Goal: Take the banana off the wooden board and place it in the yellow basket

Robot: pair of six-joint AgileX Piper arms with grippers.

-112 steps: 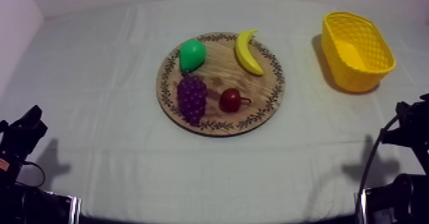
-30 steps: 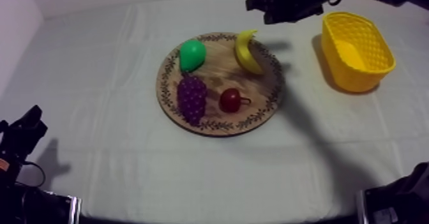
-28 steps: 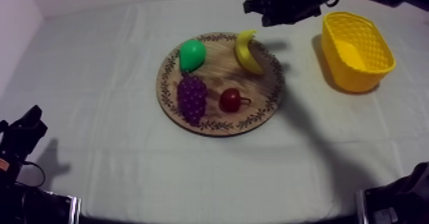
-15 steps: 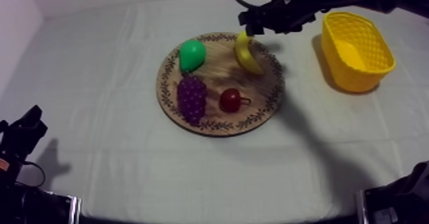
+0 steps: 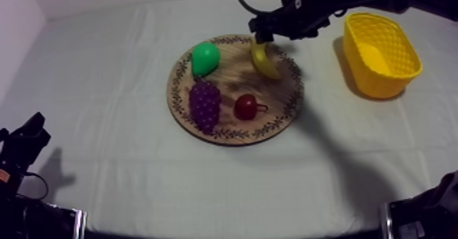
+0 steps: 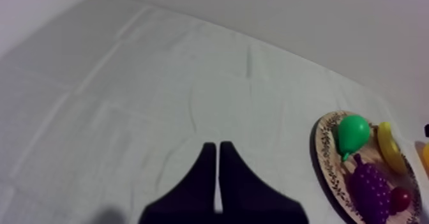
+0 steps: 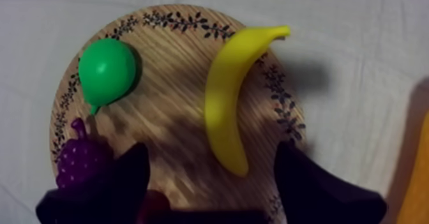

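Right arm: you have it coming in from beyond the wooden board's far right side, stretched out over the counter, its tip over the board's far right rim.
Right end effector: released, its two black fingers spread wide and pointing down at the board. One finger stands on each side of the banana's nearer end (wood shows between the fruit and each finger).
Left arm: drawn back, low at the counter's near edge, well apart from the board on its left.
Left end effector: clenched on nothing, the fingers lying together as a narrow wedge over bare cloth. The board sits far ahead of it, to its right.
Banana: lying flat on the board's far right part, nothing gripping it. One tip reaches out over the patterned rim.
Board's load: besides the banana, you have a green pear on the far left part. A bunch of grapes lies just in front of the pear, and a small red fruit sits beside the grapes near the board's middle.
Yellow basket: upright on the cloth to the right of the board, well apart from it, mouth open upward. Its own yellow floor shows inside.
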